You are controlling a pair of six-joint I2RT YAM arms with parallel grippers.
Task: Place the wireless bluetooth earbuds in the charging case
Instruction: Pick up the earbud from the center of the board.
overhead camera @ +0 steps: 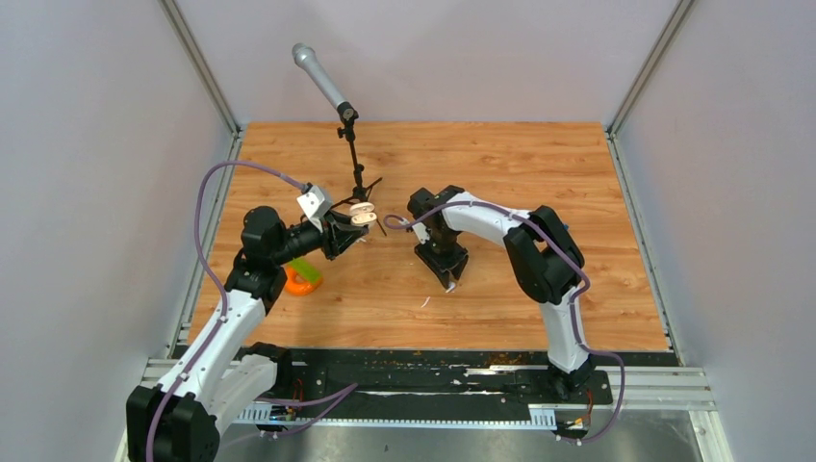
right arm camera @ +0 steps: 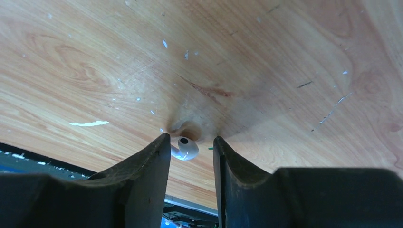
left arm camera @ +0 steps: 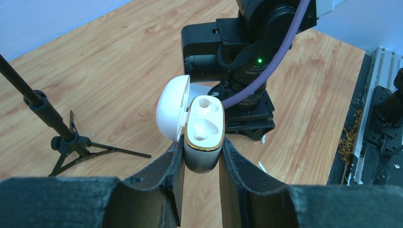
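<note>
Tiny glossy white plastic earbud (right arm camera: 185,148): flat on wooden counter (right arm camera: 266,71), right of centre, directly under right end effector (right arm camera: 190,139). Jaws part open, straddling earbud, nothing gripped yet; stem just beside one finger, clear gap at other. Long axis roughly across gap, so closing likely to pinch lengthwise. Smooth white oval clamshell charging case (left arm camera: 204,130): left of earbud, off counter, clamped upright in slightly open left end effector (left arm camera: 203,142), lid open, both wells seemingly empty. Second earbud not seen.
</note>
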